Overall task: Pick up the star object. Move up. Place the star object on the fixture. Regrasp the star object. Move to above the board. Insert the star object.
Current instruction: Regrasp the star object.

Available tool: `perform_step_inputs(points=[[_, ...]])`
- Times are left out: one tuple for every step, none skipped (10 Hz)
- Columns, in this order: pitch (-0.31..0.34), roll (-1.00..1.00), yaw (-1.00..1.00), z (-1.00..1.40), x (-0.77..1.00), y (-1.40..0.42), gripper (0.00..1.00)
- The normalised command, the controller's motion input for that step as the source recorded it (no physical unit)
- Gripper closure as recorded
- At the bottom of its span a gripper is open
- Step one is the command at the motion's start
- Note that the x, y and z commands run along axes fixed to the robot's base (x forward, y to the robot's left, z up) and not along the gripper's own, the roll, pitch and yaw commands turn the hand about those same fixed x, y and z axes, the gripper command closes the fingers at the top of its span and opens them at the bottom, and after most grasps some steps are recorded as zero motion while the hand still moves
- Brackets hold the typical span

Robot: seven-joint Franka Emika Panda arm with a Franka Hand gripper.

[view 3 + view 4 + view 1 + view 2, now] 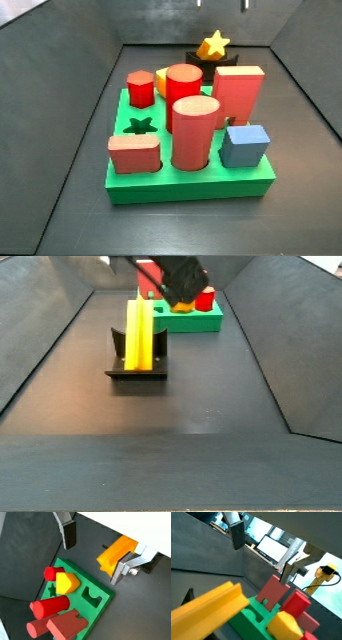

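Note:
The yellow-orange star object [214, 44] stands on edge in the black fixture [238, 58] at the far end of the floor, behind the green board [187, 186]. In a side view it shows edge-on as a yellow slab [138, 332] in the fixture [136, 372]. My gripper [91, 564] hangs open and raised above the floor, near the star object [117, 554] and the board [95, 607]. One finger [123, 570] partly covers the star object, and nothing is held between the pads. The board's star-shaped hole [138, 126] is unfilled.
On the board stand red cylinders [195, 128], a red hexagon peg [140, 86], a tall red block [239, 94], a yellow block [67, 582], a salmon block [135, 153] and a blue block [246, 144]. Grey sloped walls [47, 336] enclose the floor.

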Motion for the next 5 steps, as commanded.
perform_step_inputs(points=[[0.053,1.0,0.01,0.83,0.16,-0.7,0.0],[0.052,1.0,0.01,0.74,0.15,-0.66,0.0],[0.048,1.0,0.01,0.61,0.07,-0.51,0.0],[0.043,1.0,0.01,0.42,0.01,-0.32,0.0],[0.04,1.0,0.01,0.22,-0.02,-0.14,0.0]])
